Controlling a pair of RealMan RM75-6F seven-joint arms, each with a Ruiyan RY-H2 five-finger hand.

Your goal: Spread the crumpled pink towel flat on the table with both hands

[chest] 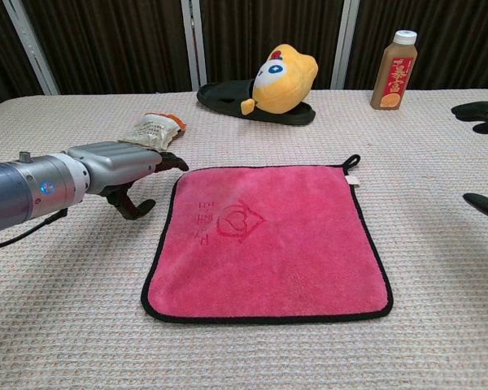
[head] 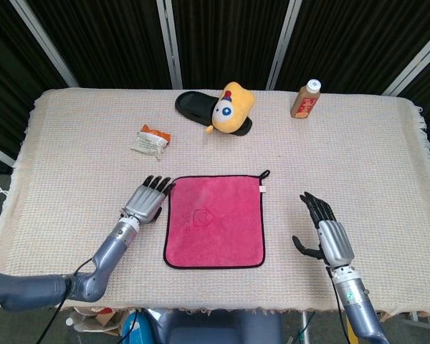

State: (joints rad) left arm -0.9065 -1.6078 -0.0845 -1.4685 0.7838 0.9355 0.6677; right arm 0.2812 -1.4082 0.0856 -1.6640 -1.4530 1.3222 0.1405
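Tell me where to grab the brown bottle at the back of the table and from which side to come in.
Grip the bottle around its straight brown body, below the white cap. It stands upright near the far right edge with bare table around it, so a sideways wrap from the front should work. The right hand, open and on that side, is probably the better choice.

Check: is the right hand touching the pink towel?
Apart. The head view shows the right hand well off the towel, with a wide strip of bare tablecloth between the hand and the towel's right edge.
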